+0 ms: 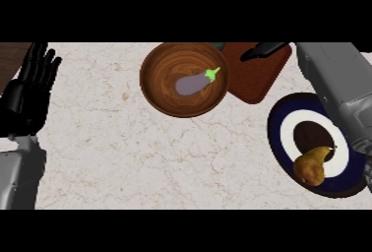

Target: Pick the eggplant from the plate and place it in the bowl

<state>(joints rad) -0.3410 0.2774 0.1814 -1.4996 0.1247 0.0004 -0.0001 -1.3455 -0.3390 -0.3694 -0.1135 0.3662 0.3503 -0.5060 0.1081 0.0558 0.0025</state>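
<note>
Marble counter point(145, 157), left hand point(29, 93) open upright, eggplant point(195, 82) in bowl point(163, 98)

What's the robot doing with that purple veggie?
The eggplant lies in the wooden bowl, and no hand is holding it. The right arm reaches over the blue and white plate, with its right hand up by the reddish board. A pear sits on the plate. The left hand rests open at the left edge.
</note>
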